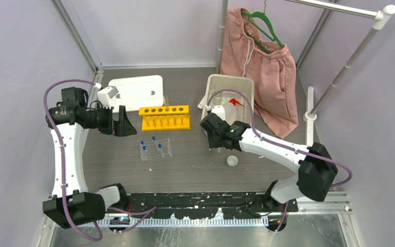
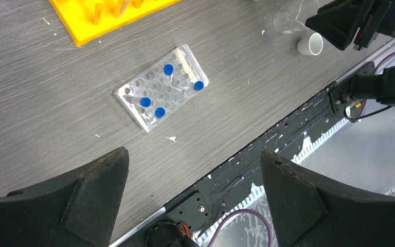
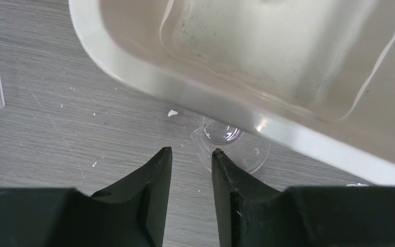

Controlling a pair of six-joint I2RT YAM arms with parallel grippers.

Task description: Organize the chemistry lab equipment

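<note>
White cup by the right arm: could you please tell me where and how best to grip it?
Probably across its rim, from above: the cup stands upright, mouth up and round, so the right end effector can straddle it. Mind the glass beside it.

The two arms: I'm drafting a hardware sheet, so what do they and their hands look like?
The left arm and right arm have white links, bulky black joints and a looping purple cable each. The left hand and right hand carry two matte black wedge fingers tapering to tips.
</note>
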